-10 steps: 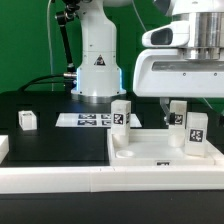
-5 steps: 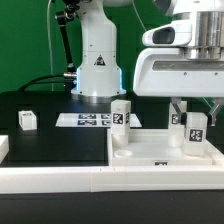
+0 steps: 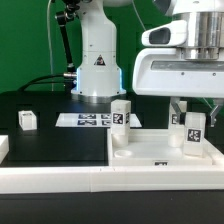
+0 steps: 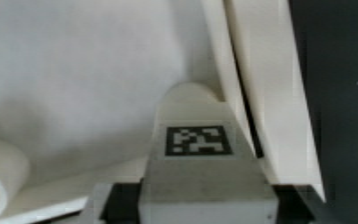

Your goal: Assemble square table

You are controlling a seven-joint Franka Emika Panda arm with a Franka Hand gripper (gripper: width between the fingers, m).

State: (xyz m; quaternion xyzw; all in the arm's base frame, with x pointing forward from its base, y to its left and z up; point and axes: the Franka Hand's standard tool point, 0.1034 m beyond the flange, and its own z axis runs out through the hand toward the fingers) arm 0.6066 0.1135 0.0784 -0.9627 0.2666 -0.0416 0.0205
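White tagged block leg [image 3: 196,137] stands upright on the white square plastic slab [image 3: 150,150], beside the slab's raised rim on the exterior view's right (tag faces camera). Two-finger gripper [image 3: 196,116] sits above the slab, jaws narrow, clamped on the leg's sides.

White rimmed tabletop [image 3: 150,148] lies flat. Tagged white legs: leg 1 [image 3: 196,135] upright on the slab, leg 2 [image 3: 178,119] just behind it, leg 3 [image 3: 121,115] upright at the slab's far corner, leg 4 [image 3: 27,120] well apart at the exterior view's left.

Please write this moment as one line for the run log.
step: grasp | tool: shut on leg | leg pose: upright, over tabletop near its rim | lifted: cannot tell
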